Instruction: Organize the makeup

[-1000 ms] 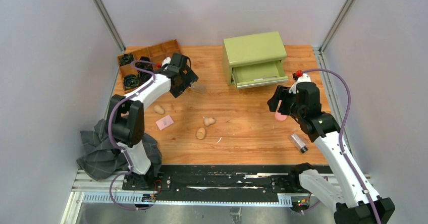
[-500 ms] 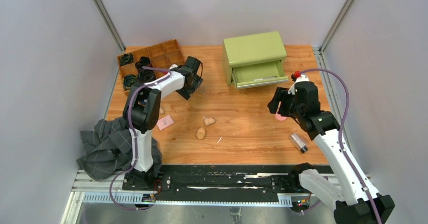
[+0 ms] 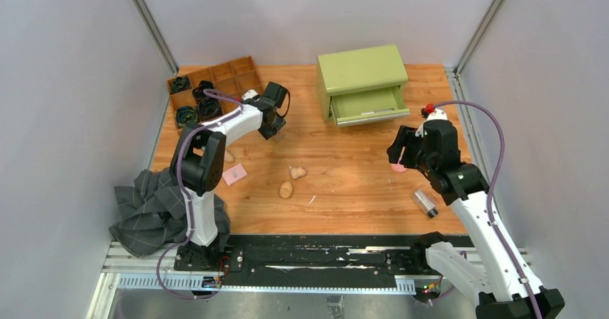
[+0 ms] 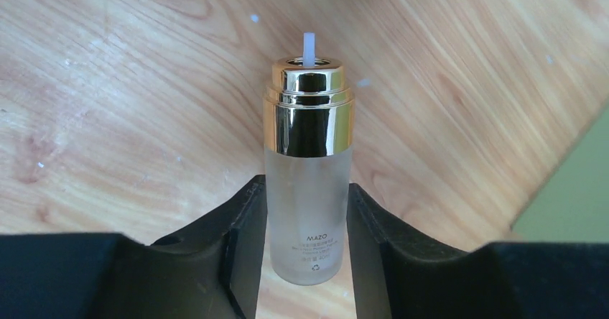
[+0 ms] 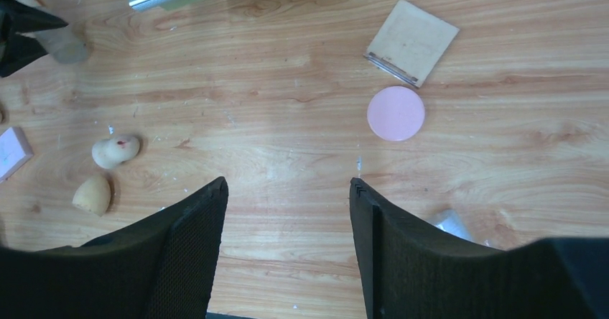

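Note:
A frosted clear bottle (image 4: pixel 309 128) with a gold collar lies on the wood near the green drawer box. My left gripper (image 4: pixel 307 193) is shut on it, both fingers pressed to its sides; from above the gripper (image 3: pixel 276 126) hides the bottle. My right gripper (image 5: pixel 287 186) hangs open over bare wood, holding nothing. Just beyond it lie the pink round puff (image 5: pixel 396 113) and the tan square pad (image 5: pixel 411 42). Two beige egg sponges (image 3: pixel 297 172) (image 3: pixel 286 189) lie mid-table. Another clear bottle (image 3: pixel 425 202) lies at the right.
The green drawer box (image 3: pixel 363 71) stands at the back with its drawer (image 3: pixel 370 105) open. A wooden divided tray (image 3: pixel 233 71) at back left holds black coiled bands (image 3: pixel 194 108). A small pink pad (image 3: pixel 234 174) lies left of centre. Dark grey cloth (image 3: pixel 154 211) drapes over the front left edge.
My left arm moved down, and its jaws closed onto the frosted bottle. The right gripper shifted slightly and stayed open.

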`<action>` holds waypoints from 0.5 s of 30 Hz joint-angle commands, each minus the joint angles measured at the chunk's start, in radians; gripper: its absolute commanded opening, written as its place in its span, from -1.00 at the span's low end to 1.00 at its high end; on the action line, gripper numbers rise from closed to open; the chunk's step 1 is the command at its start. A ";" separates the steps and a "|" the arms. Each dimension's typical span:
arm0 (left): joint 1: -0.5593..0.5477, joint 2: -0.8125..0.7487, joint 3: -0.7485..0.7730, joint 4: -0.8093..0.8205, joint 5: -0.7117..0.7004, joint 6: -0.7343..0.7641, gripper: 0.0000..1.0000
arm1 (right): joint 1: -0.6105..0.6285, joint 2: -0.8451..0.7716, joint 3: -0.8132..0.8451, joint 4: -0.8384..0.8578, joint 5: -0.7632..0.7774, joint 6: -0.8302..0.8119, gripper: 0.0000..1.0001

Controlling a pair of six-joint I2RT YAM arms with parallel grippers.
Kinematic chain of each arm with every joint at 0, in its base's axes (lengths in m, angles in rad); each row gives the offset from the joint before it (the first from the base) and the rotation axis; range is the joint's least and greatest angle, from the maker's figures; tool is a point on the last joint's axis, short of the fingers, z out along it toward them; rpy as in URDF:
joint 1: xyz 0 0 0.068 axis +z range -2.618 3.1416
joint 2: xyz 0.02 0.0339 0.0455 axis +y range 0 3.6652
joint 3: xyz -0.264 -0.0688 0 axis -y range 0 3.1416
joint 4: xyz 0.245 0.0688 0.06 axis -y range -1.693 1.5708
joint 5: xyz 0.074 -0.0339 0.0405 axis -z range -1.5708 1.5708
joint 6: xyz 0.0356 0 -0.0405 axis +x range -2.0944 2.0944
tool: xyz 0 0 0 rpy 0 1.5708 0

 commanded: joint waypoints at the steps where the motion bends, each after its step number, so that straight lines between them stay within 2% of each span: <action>1: -0.056 -0.162 -0.061 0.180 0.020 0.305 -0.33 | -0.002 -0.040 -0.008 -0.024 0.126 0.038 0.26; 4: -0.097 -0.265 -0.140 0.408 0.234 0.630 -0.38 | -0.012 -0.039 0.006 -0.057 0.220 0.051 0.29; 6: -0.136 -0.319 -0.150 0.464 0.342 0.837 -0.36 | -0.042 -0.024 0.027 -0.083 0.227 0.046 0.32; 8: -0.174 -0.361 -0.141 0.469 0.384 1.003 -0.24 | -0.102 -0.002 0.048 -0.100 0.174 0.043 0.32; 12: -0.226 -0.411 -0.078 0.444 0.424 1.280 -0.26 | -0.279 0.022 0.054 -0.108 -0.043 0.073 0.31; 15: -0.251 -0.403 -0.026 0.446 0.499 1.451 -0.26 | -0.395 0.026 0.032 -0.091 -0.143 0.092 0.31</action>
